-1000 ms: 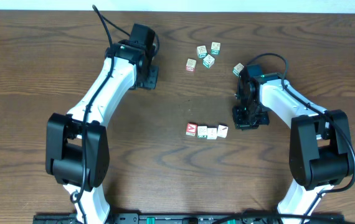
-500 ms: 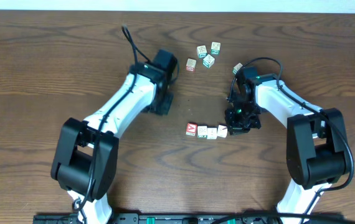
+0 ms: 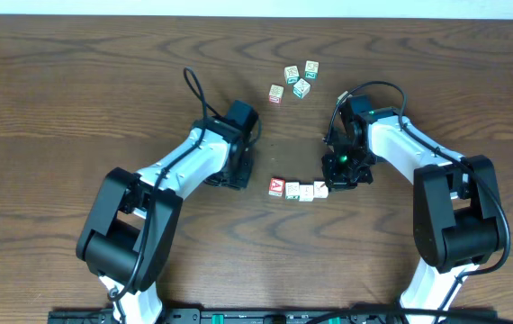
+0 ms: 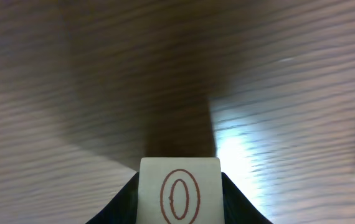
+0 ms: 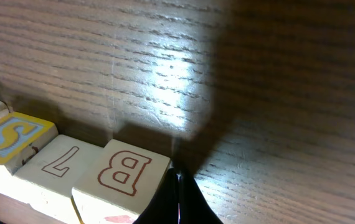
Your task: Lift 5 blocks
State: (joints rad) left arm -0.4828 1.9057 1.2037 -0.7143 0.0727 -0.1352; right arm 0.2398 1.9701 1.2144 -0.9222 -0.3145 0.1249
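A row of small cream blocks lies mid-table, from the red "A" block (image 3: 276, 186) on the left to the end block (image 3: 320, 189) on the right. My right gripper (image 3: 333, 183) is shut with nothing in it. In the right wrist view its closed tips (image 5: 179, 182) touch the right edge of the "B" block (image 5: 124, 174), with a "7" block (image 5: 59, 163) and a yellow "S" block (image 5: 9, 137) beyond. My left gripper (image 3: 237, 180) is left of the row. It is shut on a cream block with a red "O" (image 4: 179, 190), held just above the wood.
Several more alphabet blocks sit loose at the back, around a green-printed one (image 3: 301, 87) and a cream one (image 3: 291, 73). Both arms reach inward over the dark wooden table (image 3: 58, 108), one on each side of the row.
My left arm swung from the back of the table down toward the row's left end. The right gripper slid left until it met the row's right end.
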